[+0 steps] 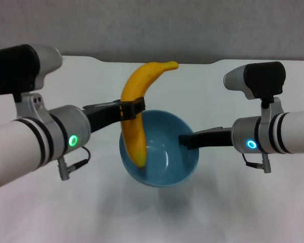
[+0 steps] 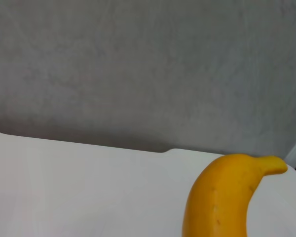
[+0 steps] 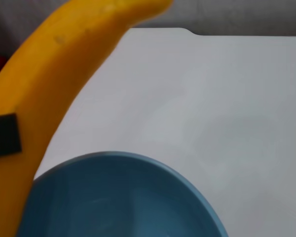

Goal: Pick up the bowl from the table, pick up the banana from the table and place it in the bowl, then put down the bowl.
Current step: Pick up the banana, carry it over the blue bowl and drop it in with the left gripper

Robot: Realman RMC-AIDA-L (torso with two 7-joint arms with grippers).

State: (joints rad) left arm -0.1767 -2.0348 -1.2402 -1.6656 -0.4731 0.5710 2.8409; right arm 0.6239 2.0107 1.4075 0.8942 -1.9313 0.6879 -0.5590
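My left gripper is shut on the yellow banana at its middle. The banana stands nearly upright, its lower end down inside the light-blue bowl and its stem end up toward the far table edge. My right gripper is shut on the bowl's right rim and holds the bowl above the white table. The left wrist view shows the banana's upper end. The right wrist view shows the banana, one left fingertip on it, and the bowl's rim.
A grey wall rises behind the table's far edge, which has a shallow notch. The bowl's shadow lies on the table beneath it.
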